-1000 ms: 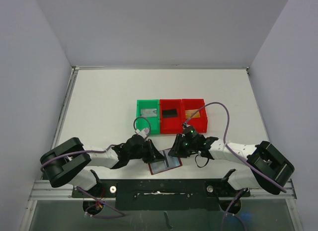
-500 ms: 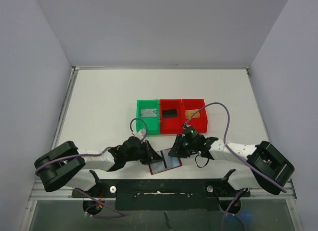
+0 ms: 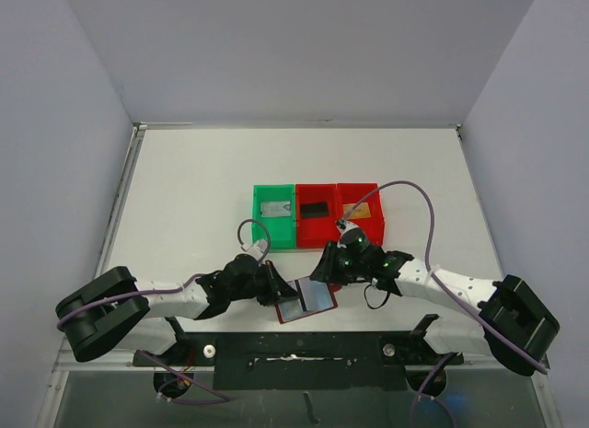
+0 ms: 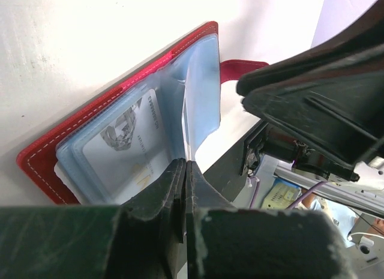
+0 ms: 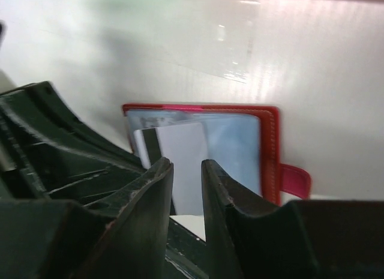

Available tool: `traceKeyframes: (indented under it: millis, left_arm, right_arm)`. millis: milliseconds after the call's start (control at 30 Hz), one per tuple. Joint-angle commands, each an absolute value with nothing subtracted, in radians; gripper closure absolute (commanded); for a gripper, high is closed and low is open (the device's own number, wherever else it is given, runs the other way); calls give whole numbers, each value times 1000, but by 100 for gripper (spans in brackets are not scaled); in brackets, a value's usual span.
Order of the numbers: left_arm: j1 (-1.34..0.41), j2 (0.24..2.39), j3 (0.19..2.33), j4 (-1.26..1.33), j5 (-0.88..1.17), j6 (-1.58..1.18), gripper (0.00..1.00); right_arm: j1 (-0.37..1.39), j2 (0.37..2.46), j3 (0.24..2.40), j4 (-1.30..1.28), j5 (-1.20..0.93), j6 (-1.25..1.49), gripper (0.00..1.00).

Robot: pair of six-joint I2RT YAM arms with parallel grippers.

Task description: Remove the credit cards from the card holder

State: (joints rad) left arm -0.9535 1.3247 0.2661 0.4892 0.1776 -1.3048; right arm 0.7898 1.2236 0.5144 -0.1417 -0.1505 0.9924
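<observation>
The card holder [image 3: 319, 303] lies open near the table's front edge, dark red with pale blue-grey pockets [image 4: 201, 87] and a red tab [image 5: 295, 180]. My left gripper [image 3: 283, 294] is shut on the edge of one clear pocket leaf and holds it up [image 4: 186, 166]. A silver-grey credit card [image 4: 123, 150] sits in the pocket beneath. My right gripper [image 3: 318, 277] hovers over the holder's far side with a narrow gap between its jaws [image 5: 186, 166] and nothing in them. Past that gap shows a pale card with a black stripe [image 5: 186, 144].
Behind the holder stand three bins in a row. The green bin [image 3: 261, 227] has a silver-grey card [image 3: 275, 208] in it, the middle red bin [image 3: 317, 233] a black card [image 3: 316, 210], and the right red bin [image 3: 374, 227] a gold-orange card [image 3: 358, 209]. The black base rail [image 3: 294, 345] runs close in front.
My left gripper has stayed shut on the pocket leaf and its arm has stretched out to the left. My right arm has swung outward, its gripper rising a little over the holder.
</observation>
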Motion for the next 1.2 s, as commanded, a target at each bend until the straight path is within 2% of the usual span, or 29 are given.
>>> traceKeyframes:
  millis: [0, 133, 267, 367, 467, 633, 667, 733, 767, 967, 1167]
  left_arm:
    - [-950, 1324, 286, 532, 160, -1297, 100]
    - [-950, 1343, 304, 544, 169, -1295, 100]
    - [-950, 1372, 307, 584, 185, -1304, 92]
    - [-947, 1390, 309, 619, 195, -1314, 83]
    - [-946, 1402, 324, 626, 205, -1311, 79]
    - [-945, 1400, 327, 602, 191, -1307, 84]
    - [-945, 1404, 327, 596, 185, -1304, 86]
    - [-944, 1415, 323, 581, 175, -1305, 99]
    - [-945, 1415, 317, 584, 169, -1309, 100]
    - [-945, 1289, 285, 533, 162, -1274, 100]
    - [-892, 1110, 320, 260, 184, -1164, 100]
  right_arm:
    - [811, 1214, 561, -47, -204, 946, 71]
    - [807, 1341, 569, -154, -180, 974, 73]
    - [814, 1409, 530, -119, -192, 1003, 77]
    - [813, 1410, 517, -131, -169, 1021, 78]
    - [810, 1401, 514, -141, -160, 1025, 78]
    - [808, 1394, 515, -135, -165, 1000, 78]
    - [803, 1389, 521, -147, -158, 984, 78]
    - [786, 1368, 526, -171, -146, 964, 78]
    - [773, 1357, 525, -176, -149, 959, 78]
    - [740, 1258, 613, -329, -89, 870, 77]
    - [748, 1190, 690, -337, -148, 812, 76]
